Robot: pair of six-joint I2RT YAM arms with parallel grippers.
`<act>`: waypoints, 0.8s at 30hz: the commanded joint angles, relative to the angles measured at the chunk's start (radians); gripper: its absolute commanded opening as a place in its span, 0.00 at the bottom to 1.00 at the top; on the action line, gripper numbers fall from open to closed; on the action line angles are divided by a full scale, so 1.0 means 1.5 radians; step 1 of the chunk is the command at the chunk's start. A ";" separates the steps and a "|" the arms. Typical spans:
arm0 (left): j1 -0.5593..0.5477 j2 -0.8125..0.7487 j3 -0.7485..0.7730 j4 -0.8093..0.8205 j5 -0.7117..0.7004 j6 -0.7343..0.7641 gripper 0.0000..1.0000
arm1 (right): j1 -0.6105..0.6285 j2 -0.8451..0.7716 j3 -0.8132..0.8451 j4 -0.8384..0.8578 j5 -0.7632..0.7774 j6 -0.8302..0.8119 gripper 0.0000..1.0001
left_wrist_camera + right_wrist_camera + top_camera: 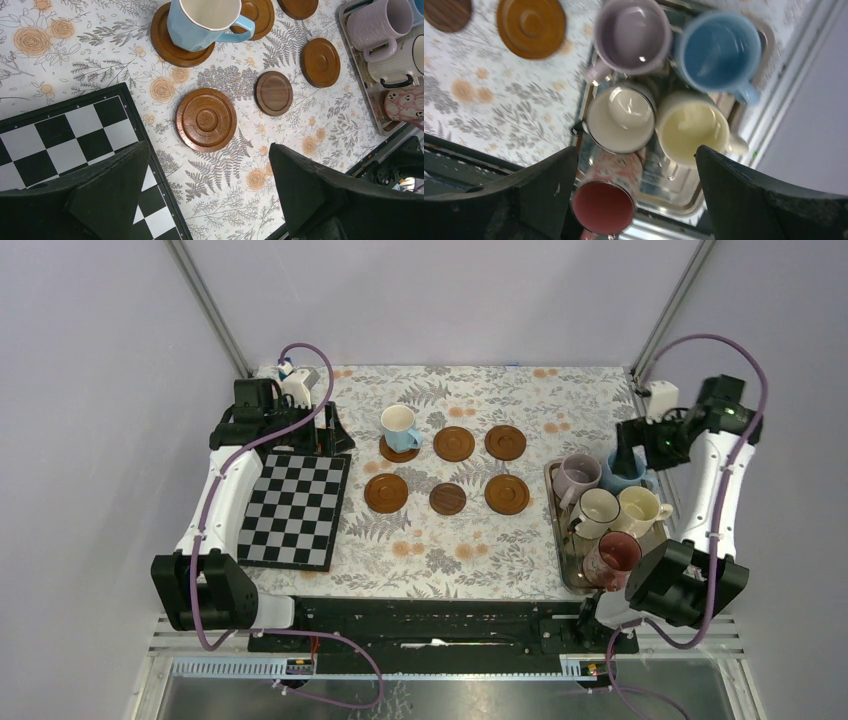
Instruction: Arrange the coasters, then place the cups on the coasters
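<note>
Right claw (634, 152) hangs released, a white-cream ceramic mug (620, 117) ahead of it. Left claw (209, 147) gapes empty, a round orange-brown wooden coaster (206, 119) just ahead.

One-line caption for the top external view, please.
Six coasters in two rows; one light blue cup placed, five cups waiting in the tray.

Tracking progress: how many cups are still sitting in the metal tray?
5, all in the tray: lilac cup far-left, light blue cup far-right, white cup and yellow cup in the middle row, pink-red cup at the near end. None seems hidden.
</note>
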 commanded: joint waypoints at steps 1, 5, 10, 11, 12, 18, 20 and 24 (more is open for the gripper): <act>-0.001 -0.010 0.019 0.018 0.031 0.006 0.99 | -0.128 -0.011 0.000 -0.111 -0.019 -0.187 0.92; -0.001 -0.007 0.020 0.018 0.049 0.005 0.99 | -0.234 0.022 0.005 -0.148 0.012 -0.367 0.87; 0.000 -0.006 0.019 0.018 0.057 0.007 0.99 | -0.319 0.080 0.018 -0.152 0.026 -0.576 0.84; -0.001 -0.005 0.018 0.018 0.057 0.006 0.99 | -0.329 0.087 0.008 -0.147 0.023 -0.628 0.84; -0.001 -0.003 0.018 0.018 0.057 0.007 0.99 | -0.337 0.094 -0.005 -0.136 0.016 -0.670 0.85; -0.001 0.001 0.017 0.018 0.052 0.002 0.99 | -0.339 0.141 -0.042 -0.075 -0.036 -0.812 0.89; 0.000 0.003 0.016 0.018 0.053 0.001 0.99 | -0.330 0.168 -0.029 -0.075 -0.037 -0.825 0.89; -0.001 0.007 0.019 0.018 0.051 -0.001 0.99 | -0.301 0.212 -0.018 -0.066 -0.019 -0.833 0.89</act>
